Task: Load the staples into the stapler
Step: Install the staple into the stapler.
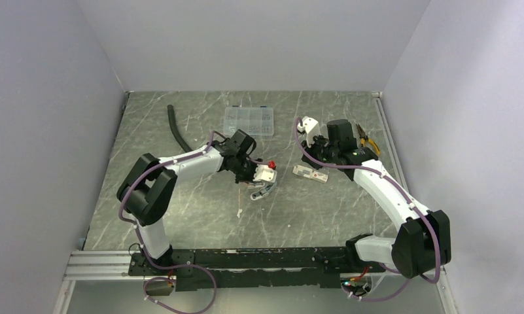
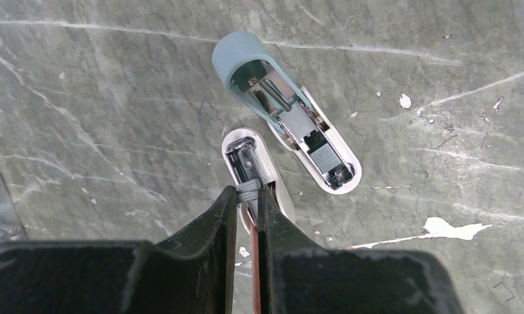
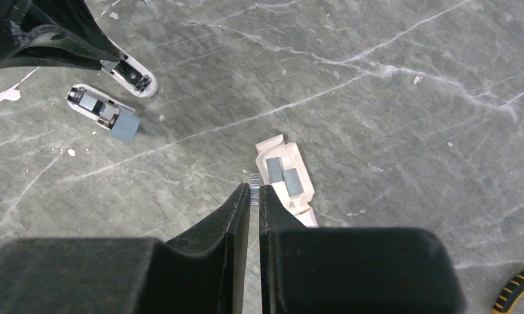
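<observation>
In the left wrist view my left gripper [image 2: 248, 196] is shut on a small grey ribbed staple strip [image 2: 248, 190], held at the open channel of a white mini stapler [image 2: 241, 152]. A second mini stapler with a blue-grey cap [image 2: 282, 111] lies open beside it. In the top view the left gripper [image 1: 262, 181] is over the staplers [image 1: 264, 190]. My right gripper [image 3: 254, 190] is shut on another thin staple strip [image 3: 254, 182], beside the open white carton [image 3: 297, 196] that holds two grey staple strips [image 3: 282, 173]. Both staplers also show in the right wrist view [image 3: 108, 112].
A clear compartment box [image 1: 248, 121] stands at the back middle. A black hose [image 1: 176, 127] lies at the back left. Yellow-handled pliers [image 1: 367, 139] lie at the right, behind the right arm. The carton [image 1: 310, 173] lies between the arms. White flecks dot the marble table.
</observation>
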Robot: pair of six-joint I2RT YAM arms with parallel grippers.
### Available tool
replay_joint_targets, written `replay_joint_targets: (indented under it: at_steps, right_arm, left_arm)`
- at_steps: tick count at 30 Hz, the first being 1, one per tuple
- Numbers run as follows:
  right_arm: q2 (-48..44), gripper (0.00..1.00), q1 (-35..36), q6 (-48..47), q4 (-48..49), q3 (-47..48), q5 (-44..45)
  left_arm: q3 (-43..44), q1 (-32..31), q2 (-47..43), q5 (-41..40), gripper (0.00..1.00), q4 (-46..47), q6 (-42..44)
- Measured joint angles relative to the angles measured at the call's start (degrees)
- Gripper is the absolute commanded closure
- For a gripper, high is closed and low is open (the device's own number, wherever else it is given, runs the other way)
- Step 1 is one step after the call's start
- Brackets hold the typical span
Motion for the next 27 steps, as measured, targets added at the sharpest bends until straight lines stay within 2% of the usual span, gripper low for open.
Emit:
replay_joint_targets:
  at_steps: [27]
  right_arm:
    - [0.07,0.88,-0.09,-0.15,-0.11,0.0,-0.02]
  left_arm:
    - [1.07,0.0,2.89,-0.59,0.97,1.18,0.04]
